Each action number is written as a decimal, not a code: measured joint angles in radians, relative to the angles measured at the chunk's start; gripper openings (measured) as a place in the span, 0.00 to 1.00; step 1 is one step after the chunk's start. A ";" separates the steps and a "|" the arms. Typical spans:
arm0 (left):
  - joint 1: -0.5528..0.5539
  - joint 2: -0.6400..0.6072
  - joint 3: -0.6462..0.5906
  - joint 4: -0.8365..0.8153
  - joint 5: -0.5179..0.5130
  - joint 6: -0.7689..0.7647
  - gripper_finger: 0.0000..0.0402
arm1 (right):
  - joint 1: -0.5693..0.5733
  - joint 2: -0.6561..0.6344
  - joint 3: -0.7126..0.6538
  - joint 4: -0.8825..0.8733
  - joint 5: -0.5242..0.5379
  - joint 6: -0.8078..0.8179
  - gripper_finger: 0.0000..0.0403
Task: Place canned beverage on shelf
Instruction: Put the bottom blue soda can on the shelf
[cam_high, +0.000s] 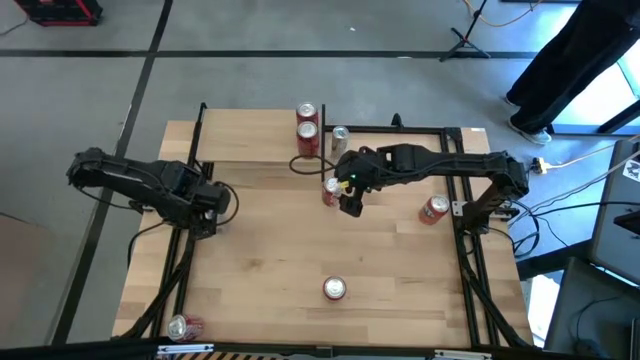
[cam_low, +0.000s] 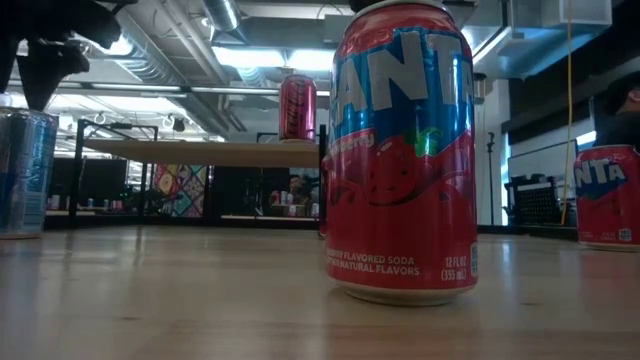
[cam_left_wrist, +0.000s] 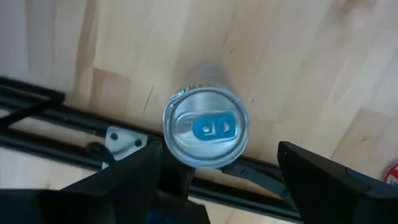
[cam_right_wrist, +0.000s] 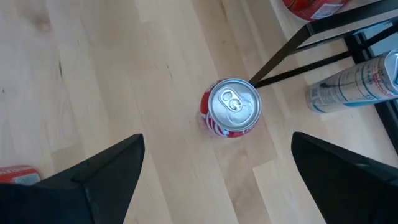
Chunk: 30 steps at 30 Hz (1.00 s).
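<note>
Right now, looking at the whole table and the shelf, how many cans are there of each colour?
Red cans: 6, two on the shelf at and, four on the table at
Silver-blue cans: 2, at and
Total: 8

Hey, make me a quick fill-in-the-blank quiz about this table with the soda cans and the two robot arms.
1. The right gripper hovers above an upright red can with its fingers ____.
2. The number of red cans already standing on the shelf is ____.
3. The can below the left gripper has a tab coloured ____.

Missing words: open; two; blue
</note>
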 joint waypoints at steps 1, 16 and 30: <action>0.007 0.001 -0.005 0.016 0.001 0.017 0.78 | 0.000 0.000 0.000 0.001 0.000 0.000 0.98; 0.035 0.006 -0.098 0.058 -0.051 0.165 0.78 | 0.006 0.000 0.000 0.017 0.000 0.023 0.98; 0.035 0.006 -0.199 0.155 -0.029 0.141 0.70 | 0.005 0.000 0.000 0.020 -0.001 0.029 0.98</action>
